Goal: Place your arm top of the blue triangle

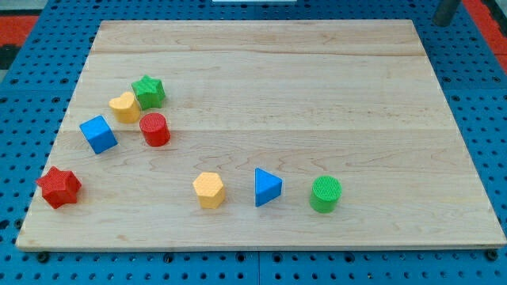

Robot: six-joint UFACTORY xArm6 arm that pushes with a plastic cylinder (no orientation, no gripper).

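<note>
My tip (445, 22) sits off the tabletop's (317, 95) top-right corner, no fingers fitted, blue triangle (266, 188) near bottom edge unreached.

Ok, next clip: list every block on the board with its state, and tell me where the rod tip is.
my tip: view's top right corner, off the board, far from all blocks
blue triangle: untouched, between yellow hexagon and green cylinder
yellow hexagon: free-standing
green cylinder: upright
red cylinder: upright
green star: touching yellow heart
yellow heart: beside green star
blue cube: free-standing
red star: near board's left edge
</note>
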